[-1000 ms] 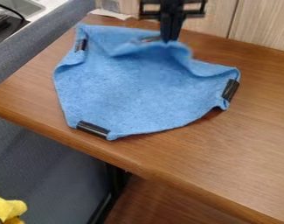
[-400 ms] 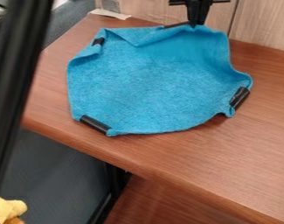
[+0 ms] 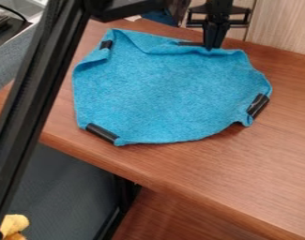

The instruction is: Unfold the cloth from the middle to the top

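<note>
The table (image 3: 198, 164) is of brown wood, with a rounded front edge which goes at a slant from the left side down to the lower right. Behind it stands a pale wood panel (image 3: 277, 28), and on the left there is a grey partition (image 3: 54, 173). In the upper left corner I see a part of a sink (image 3: 29, 5) and a black object (image 3: 1, 32). A long black beam (image 3: 38, 98) crosses the left side, in front of the table. Below the table is a black leg (image 3: 124, 192), and in the lower left corner is a yellow toy (image 3: 14, 224). The gripper (image 3: 211, 48) hangs down at the far side of the table. Its fingers are pressed close together, clenched on the top edge of the cloth (image 3: 167, 93), just beside the black strip at this edge. The cloth is blue and lies on the table, mostly spread, with a fold at its upper left part. Other black strips are at its upper left, its lower left and its right edge, and the right corner is a little curled.
</note>
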You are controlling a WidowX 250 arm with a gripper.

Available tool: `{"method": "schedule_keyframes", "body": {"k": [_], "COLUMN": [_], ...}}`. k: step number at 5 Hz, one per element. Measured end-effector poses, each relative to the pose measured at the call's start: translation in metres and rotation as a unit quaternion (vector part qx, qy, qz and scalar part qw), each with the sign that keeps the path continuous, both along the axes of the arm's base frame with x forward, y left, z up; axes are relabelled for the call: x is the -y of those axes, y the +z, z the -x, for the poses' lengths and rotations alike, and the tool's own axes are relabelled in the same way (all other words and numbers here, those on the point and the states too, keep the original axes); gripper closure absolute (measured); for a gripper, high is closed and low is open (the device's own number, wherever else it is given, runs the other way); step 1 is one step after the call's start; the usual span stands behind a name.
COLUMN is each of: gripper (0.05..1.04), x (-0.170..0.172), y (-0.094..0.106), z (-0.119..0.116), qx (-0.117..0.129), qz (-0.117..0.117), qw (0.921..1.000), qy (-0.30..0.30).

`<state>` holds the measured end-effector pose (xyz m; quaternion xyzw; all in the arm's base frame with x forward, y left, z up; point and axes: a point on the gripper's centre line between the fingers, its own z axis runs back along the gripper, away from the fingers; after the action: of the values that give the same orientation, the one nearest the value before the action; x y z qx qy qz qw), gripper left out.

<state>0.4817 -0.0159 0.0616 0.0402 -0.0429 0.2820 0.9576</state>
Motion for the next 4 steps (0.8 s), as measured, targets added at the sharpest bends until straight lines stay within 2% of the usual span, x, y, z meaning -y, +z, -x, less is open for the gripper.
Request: {"method": "schedule_keyframes", "body": {"k": [1, 2, 3, 4], "gripper": [1.008, 0.862, 0.633, 0.356], "x": [0.0019, 0.0027, 0.0014, -0.0018], "y": [-0.0100, -0.0098, -0.0095, -0.0052], "z": [0.0024, 0.0046, 0.0051, 0.0062], "qx": [-0.004, -0.011, -0.013, -0.007], "qz": [-0.003, -0.001, 0.002, 0.004], "qw": [1.0000, 0.9999, 0.9999, 0.9999], "qy": [0.000, -0.002, -0.007, -0.007]}}
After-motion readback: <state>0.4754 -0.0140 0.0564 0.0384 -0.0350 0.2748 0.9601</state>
